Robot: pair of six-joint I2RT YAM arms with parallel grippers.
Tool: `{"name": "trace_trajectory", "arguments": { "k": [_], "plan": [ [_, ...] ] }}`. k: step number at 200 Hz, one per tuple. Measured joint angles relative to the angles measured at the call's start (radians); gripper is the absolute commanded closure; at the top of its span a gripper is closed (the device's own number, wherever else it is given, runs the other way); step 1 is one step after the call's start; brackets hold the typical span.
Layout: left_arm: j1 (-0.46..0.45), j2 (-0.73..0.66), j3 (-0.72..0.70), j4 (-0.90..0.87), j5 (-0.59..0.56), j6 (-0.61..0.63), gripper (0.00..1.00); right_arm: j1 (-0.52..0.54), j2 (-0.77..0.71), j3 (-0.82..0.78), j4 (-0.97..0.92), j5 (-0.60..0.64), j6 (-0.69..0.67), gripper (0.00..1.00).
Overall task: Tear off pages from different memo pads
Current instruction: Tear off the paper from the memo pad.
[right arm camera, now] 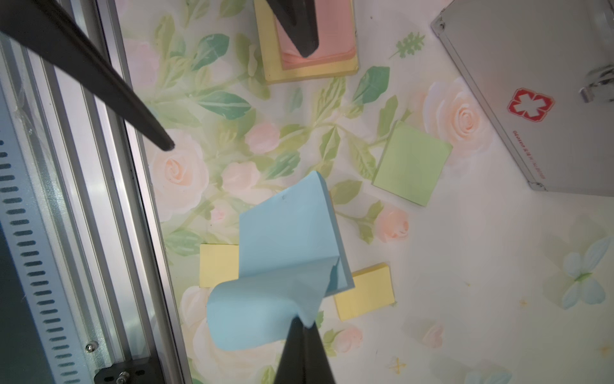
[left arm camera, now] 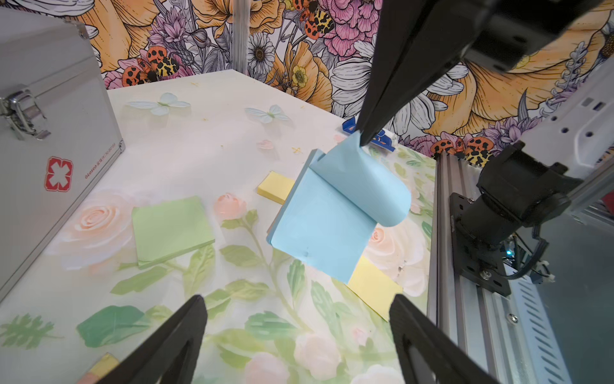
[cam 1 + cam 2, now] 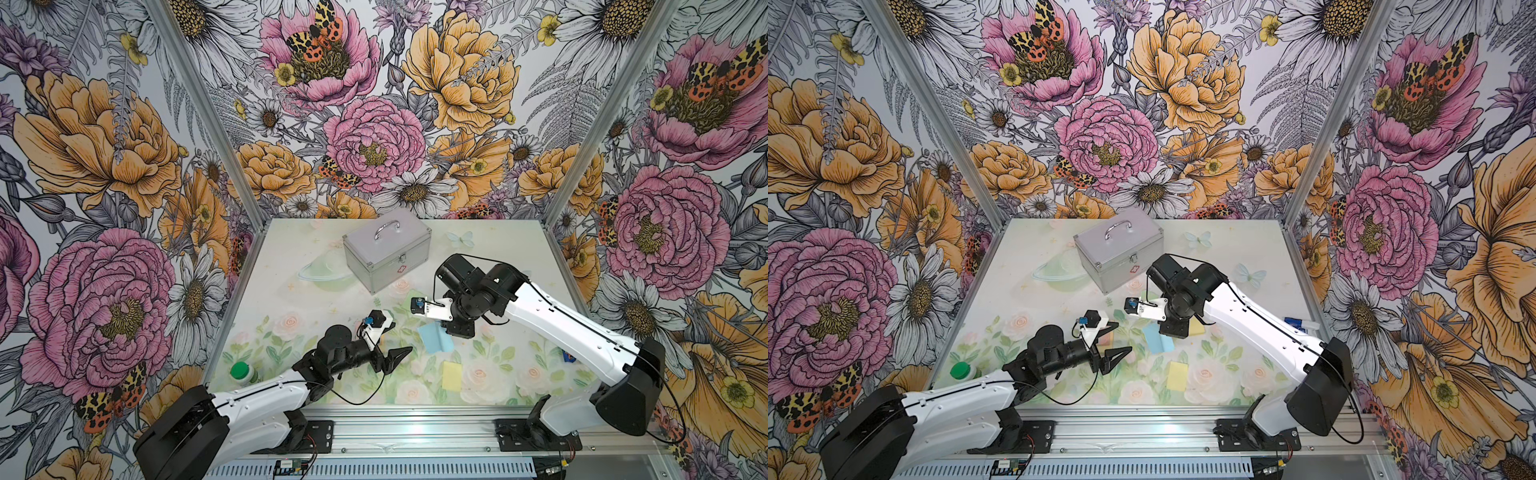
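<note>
We note R gripper (image 1: 304, 324) clenched on blue page (image 1: 265, 309) corner, L gripper (image 2: 297, 299) gaping empty, blue memo pad (image 1: 285, 229) apparently dangling above table (image 1: 465, 232), page unseparated: unbraced, pad may drop or page rip.

Matt paper memo pads (image 2: 172, 226), dull metal case (image 2: 50, 116), matt plastic fingers (image 2: 196, 316).

Setting is identified as a lab robot cell: a small tabletop (image 3: 291, 249) is enclosed by floral-printed panels (image 3: 104, 166) held on aluminium posts (image 3: 217, 124) (a staged backdrop), and a left arm (image 3: 257, 399) and a right arm (image 3: 561, 324) are bolted to an extruded rail (image 3: 415, 434).
</note>
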Motion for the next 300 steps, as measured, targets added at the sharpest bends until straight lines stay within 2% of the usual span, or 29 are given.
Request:
{"name": "trace_trajectory", "arguments": {
  "k": [64,85,126,194,276,300],
  "plan": [
    [0.003,0.055,0.01,0.032,0.126,0.014,0.11,0.079,-0.053,0.0,0.018,-0.033,-0.126,1.0],
    [0.004,0.076,0.017,0.032,0.138,0.013,0.09,0.098,-0.054,0.001,0.013,-0.037,-0.195,1.0],
    [0.016,0.087,0.032,0.034,0.148,0.005,0.08,0.12,-0.072,0.001,0.018,-0.045,-0.247,1.0],
    [-0.005,0.129,0.063,0.046,0.309,0.006,0.12,0.158,-0.098,0.009,0.017,-0.071,-0.342,1.0],
    [-0.005,0.127,0.063,0.048,0.314,0.003,0.11,0.19,-0.136,0.011,0.017,-0.113,-0.376,1.0],
    [-0.005,0.126,0.063,0.047,0.321,0.002,0.16,0.197,-0.147,0.016,0.018,-0.119,-0.38,1.0]
  ]
}}
